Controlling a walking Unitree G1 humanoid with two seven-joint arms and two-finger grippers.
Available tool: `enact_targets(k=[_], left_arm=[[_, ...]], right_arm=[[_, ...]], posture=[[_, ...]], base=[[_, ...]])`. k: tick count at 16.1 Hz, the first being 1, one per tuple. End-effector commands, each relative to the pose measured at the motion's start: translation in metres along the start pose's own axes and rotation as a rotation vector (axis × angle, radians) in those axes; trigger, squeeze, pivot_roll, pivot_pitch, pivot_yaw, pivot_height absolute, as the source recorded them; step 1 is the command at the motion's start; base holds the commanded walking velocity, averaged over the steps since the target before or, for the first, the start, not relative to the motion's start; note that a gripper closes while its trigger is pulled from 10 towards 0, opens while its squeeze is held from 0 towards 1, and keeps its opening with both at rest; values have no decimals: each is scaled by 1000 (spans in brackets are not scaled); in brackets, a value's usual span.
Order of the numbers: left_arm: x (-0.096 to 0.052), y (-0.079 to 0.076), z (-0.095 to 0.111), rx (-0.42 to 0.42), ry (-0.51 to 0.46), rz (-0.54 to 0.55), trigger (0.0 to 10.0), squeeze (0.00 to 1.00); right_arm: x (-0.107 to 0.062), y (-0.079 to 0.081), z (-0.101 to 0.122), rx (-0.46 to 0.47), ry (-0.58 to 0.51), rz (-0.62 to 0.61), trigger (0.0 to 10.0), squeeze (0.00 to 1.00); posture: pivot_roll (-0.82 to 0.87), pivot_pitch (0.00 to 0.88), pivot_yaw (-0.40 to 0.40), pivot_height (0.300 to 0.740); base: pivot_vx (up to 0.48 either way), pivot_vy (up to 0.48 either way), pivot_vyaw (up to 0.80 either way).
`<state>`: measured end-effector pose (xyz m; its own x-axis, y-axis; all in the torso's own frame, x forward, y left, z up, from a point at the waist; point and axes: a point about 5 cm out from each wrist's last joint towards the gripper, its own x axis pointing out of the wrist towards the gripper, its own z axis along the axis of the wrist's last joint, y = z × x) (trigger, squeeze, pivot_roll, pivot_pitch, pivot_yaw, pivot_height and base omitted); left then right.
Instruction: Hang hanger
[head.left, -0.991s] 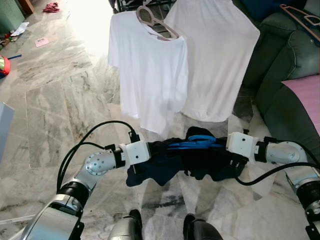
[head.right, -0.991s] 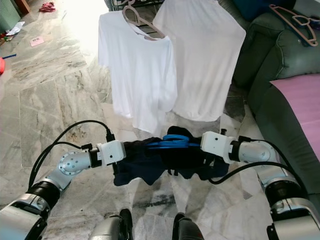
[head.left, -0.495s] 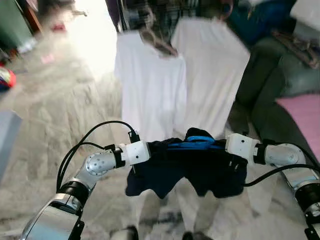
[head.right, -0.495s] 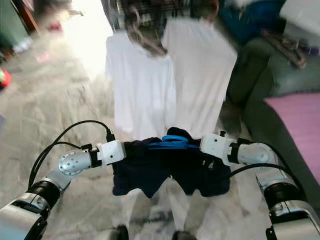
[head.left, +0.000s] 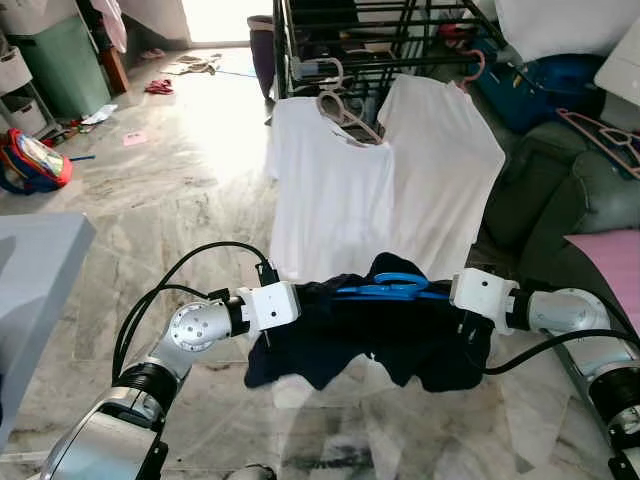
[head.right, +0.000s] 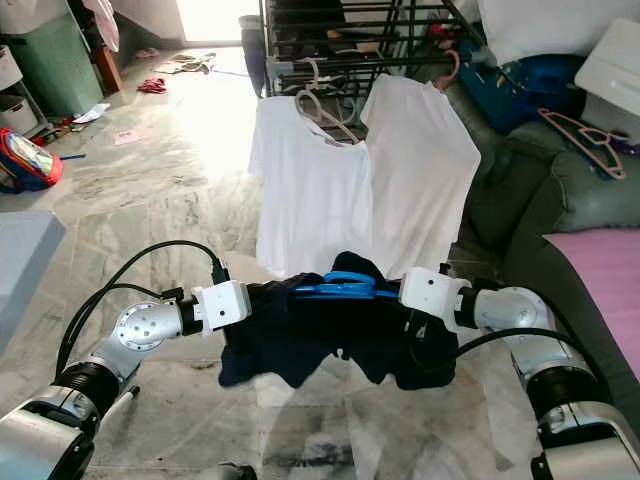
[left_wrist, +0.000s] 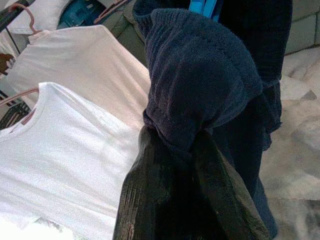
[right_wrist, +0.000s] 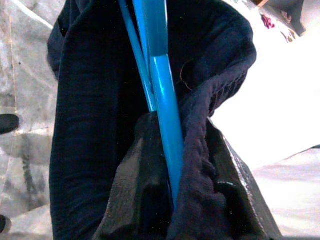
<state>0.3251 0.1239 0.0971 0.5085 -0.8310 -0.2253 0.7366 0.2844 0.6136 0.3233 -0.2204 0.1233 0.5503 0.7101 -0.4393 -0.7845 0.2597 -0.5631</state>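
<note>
A marble floor (head.left: 150, 200) spreads out ahead, with bits of clutter lying near its far edge. To the right stands a dark green sofa (head.left: 560, 200), with a pink cloth (head.left: 610, 255) on its seat and a bare pink hanger (head.left: 600, 125) lying on its top edge. A black drying rack (head.left: 370, 40) stands at the far side of the floor, and two white T-shirts hang from it side by side, touching: the left white T-shirt (head.left: 325, 195) on a pale hanger whose hook shows above its collar, and the right white T-shirt (head.left: 445, 170) partly behind it. At the left edge of the eye views sits the corner of a grey box (head.left: 35, 290), and farther back lie a red and blue bag (head.left: 30, 165) and a green bin (head.left: 60, 60). Held up in front of the robot, below the white shirts, is a dark navy garment (head.left: 370, 335) draped over a blue hanger (head.left: 390, 290), stretched between the two arms. The left hand (left_wrist: 185, 165) is closed on a bunched fold of the navy cloth at the garment's left end. The right hand (right_wrist: 172, 165) is closed on the blue hanger's bar together with the cloth at the right end.
</note>
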Motion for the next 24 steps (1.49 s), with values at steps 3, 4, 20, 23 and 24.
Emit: enact_targets(k=[3,4,20,23,24], left_arm=[[3,13,9,8,-53,96,4667,878],[3,13,9,8,-53,96,4667,878],[3,13,9,8,-53,96,4667,878],[10,10,-8,-271,37,312,10000,1000],[12,10,-6,-266,29,295,10000,1000]], right_arm=[[7,8,4,-27,-18,69,0,0],[7,8,4,-27,-18,69,0,0],[7,8,4,-27,-18,69,0,0],[29,38,1,166,-97,-182,0,0],[28,37,0,156,-91,-179,0,0]], posture=[[-3,246,22,740],[-3,246,22,740],[-3,246,22,740],[-39,0,0,740],[-51,0,0,740]], base=[[0,0,0],[0,0,0],[0,0,0],[0,0,0],[0,0,0]])
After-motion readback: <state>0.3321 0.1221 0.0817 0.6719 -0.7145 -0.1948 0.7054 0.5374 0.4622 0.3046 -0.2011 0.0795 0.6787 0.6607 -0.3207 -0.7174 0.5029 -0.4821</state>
